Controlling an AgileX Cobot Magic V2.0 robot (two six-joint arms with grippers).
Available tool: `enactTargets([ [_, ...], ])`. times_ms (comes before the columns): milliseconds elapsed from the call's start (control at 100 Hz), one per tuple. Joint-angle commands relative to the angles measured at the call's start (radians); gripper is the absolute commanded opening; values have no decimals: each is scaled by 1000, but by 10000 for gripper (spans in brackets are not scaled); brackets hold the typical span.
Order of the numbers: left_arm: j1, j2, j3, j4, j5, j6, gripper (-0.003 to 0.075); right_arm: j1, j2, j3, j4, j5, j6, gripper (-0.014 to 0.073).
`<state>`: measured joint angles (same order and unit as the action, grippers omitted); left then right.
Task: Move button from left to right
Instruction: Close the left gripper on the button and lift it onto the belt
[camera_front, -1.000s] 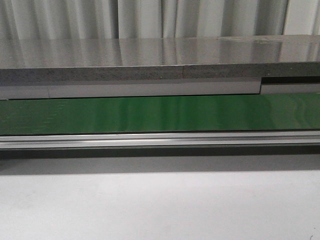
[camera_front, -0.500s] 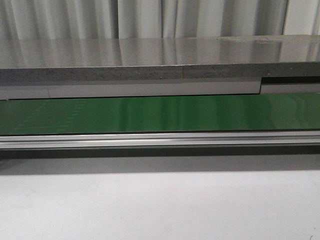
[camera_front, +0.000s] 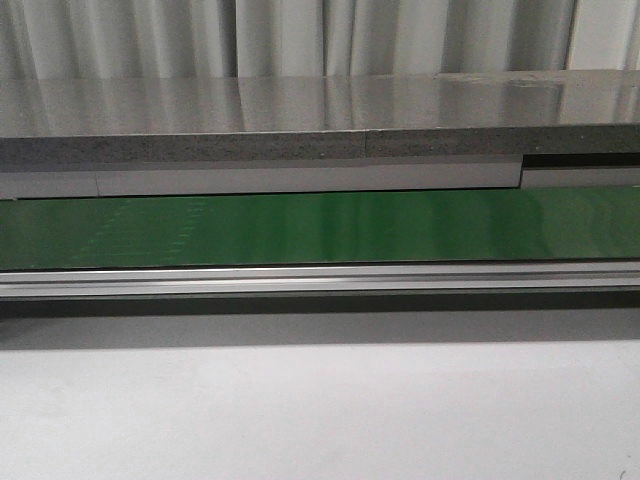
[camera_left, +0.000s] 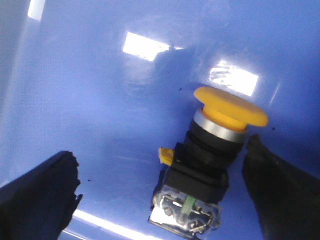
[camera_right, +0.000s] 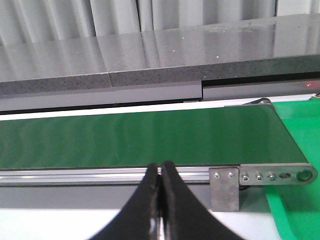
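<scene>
nothing has moved over the long green belt (camera_front: 320, 228) in the front view. the left gripper (camera_left: 165, 192) is spread wide, one finger on each side of the small button with a round yellow head and dark boxy body (camera_left: 205, 165), which lies tipped on a shiny blue floor (camera_left: 100, 100), so it looks ready to squeeze. the right gripper (camera_right: 160, 200) is pressed closed on nothing, just waiting near the belt.

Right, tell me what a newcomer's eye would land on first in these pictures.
The yellow-headed button lying on a glossy blue surface, between the open fingers of the left end effector. Then the long green conveyor belt running across the front view, with the right end effector closed and empty before it.
</scene>
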<state>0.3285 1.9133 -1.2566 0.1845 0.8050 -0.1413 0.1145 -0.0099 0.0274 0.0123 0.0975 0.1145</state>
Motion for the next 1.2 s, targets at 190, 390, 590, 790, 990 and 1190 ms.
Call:
enactTargets([
  [190,1,-2,-27,-17,-17,2,638,-2,-21,-14,-12,-80,-4,-68],
  [390,1,0,-27,-18,-17,2,530,-2,-21,-14,-12,-80,-4,-68],
  [590,1,0,-27,-21,-19,2,216,-2,-21,-14,-12,-80,-4,-68],
  [790,1,0,-27,-21,-17,2,29,-2,-21,-14,-12,-80,-4,-68],
  [990,1,-51,-32,-21,-18,2,-18,-2,-21,-14,-12,-80,-4,-68],
  [1190,-16,-140,-69,-101,-13,20,-20,-2,-21,-14,-12,-80,-4,-68],
])
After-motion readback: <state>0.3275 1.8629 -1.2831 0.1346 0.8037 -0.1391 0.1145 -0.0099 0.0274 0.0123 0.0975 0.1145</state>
